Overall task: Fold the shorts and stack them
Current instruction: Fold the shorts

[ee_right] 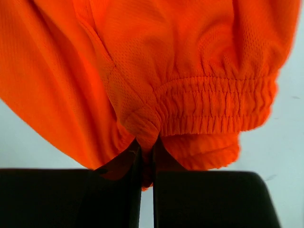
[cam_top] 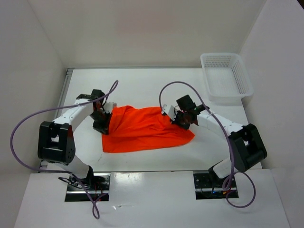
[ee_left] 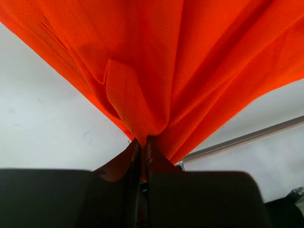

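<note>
The bright orange shorts (cam_top: 145,128) are spread across the middle of the white table, between the two arms. My left gripper (cam_top: 105,118) is shut on the shorts' left end, and the fabric (ee_left: 142,85) hangs bunched from its jaws above the table. My right gripper (cam_top: 178,118) is shut on the right end, pinching the gathered elastic waistband (ee_right: 209,107) at its corner. The fabric is lifted at both pinched ends and sags between them. No drawstring shows.
A white mesh basket (cam_top: 243,76) stands at the back right corner of the table. White walls enclose the table on the left, back and right. A metal rail (cam_top: 64,90) runs along the table's left edge.
</note>
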Controlling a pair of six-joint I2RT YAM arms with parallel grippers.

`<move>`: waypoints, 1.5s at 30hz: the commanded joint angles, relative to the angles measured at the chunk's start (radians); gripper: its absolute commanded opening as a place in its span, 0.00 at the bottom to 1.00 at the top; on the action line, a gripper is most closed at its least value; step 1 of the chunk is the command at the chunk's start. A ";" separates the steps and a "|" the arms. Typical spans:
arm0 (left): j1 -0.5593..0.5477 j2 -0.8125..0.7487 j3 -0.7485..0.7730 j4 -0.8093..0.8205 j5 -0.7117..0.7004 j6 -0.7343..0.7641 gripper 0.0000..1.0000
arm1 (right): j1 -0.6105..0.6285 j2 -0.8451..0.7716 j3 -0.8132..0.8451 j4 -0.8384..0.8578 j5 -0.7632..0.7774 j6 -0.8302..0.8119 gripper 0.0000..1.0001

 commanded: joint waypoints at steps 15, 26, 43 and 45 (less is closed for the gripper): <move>0.057 -0.135 -0.055 -0.089 0.107 0.004 0.43 | 0.044 -0.216 0.068 -0.166 -0.123 -0.028 0.69; 0.057 -0.038 -0.120 -0.016 0.088 0.004 0.48 | 0.112 -0.027 0.038 -0.037 -0.011 -0.023 0.67; 0.034 0.103 -0.115 0.115 0.017 0.004 0.31 | 0.112 0.051 -0.002 0.046 0.065 0.033 0.25; 0.034 0.103 -0.126 0.103 0.040 0.004 0.26 | 0.112 0.051 -0.002 0.046 0.078 0.024 0.19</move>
